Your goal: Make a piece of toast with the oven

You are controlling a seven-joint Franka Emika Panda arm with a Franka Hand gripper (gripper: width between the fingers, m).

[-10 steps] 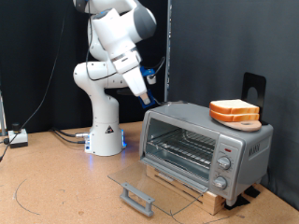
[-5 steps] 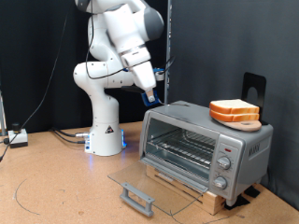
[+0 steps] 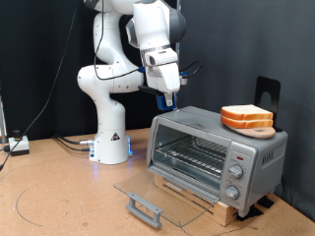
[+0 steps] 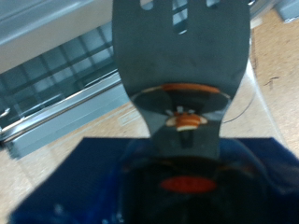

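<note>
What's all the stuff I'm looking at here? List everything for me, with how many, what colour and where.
oven: one, silver-grey, at the exterior view's right on a wooden base, glass door folded down open, wire rack inside bare.
knobs: two, silver, on the oven's panel at its right end in the exterior view.
slices of bread: a stack, pale with orange-brown crust, on a board on top of the oven.
door handle: one, grey, at the front edge of the open door.
table: one, brown, under everything.
cables: a few, black, on the table by the robot's base.
robot arm: one, white, standing to the left of the oven in the exterior view.
gripper: one, blue-tipped, in the air above the oven's top edge at the exterior view's left, a black spatula between its fingers.
</note>
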